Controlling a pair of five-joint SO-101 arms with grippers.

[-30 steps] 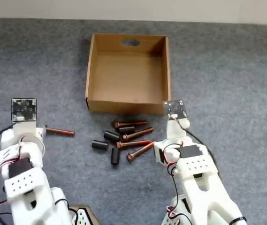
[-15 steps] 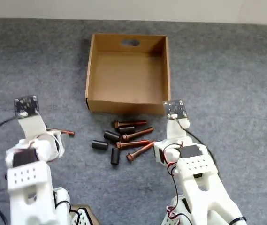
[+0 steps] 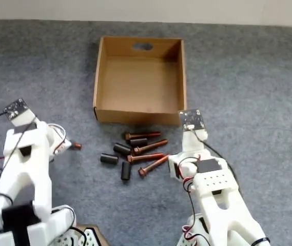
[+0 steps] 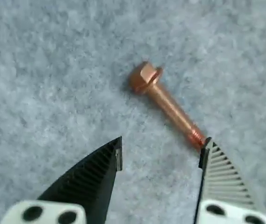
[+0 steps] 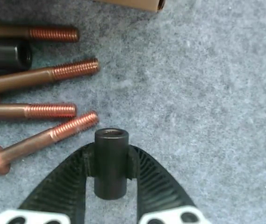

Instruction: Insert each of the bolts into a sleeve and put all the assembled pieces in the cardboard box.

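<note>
- Counting five bolts from here: four bolts [image 3: 150,147] lie in a loose pile just on the near side of the cardboard box [image 3: 139,116]. A lone bolt [image 4: 165,103] lies well to the left of them, beside the left arm.
- I count five sleeves as well. Four black sleeves [image 3: 109,159] lie on the carpet at the left part of the pile, among the bolt heads. A fifth sleeve [image 5: 110,165] is in my right tool.
- My right gripper [image 5: 110,151] is clamped on that fifth sleeve, one finger on each side, with the sleeve's hollow end pointing away from the wrist. It sits at the right end of the pile, just beside the threaded tips.
- My left gripper [image 4: 162,142] is spread wide above the lone bolt and grips nothing. The bolt's threaded tip lies close by the white finger, and I cannot tell if they touch. Its hex head points away from the wrist.
- There is one box, with a cut-out hole in its far wall.
- The surface is grey carpet [image 3: 248,77], and a pale wall [image 3: 146,9] runs along its far edge.
</note>
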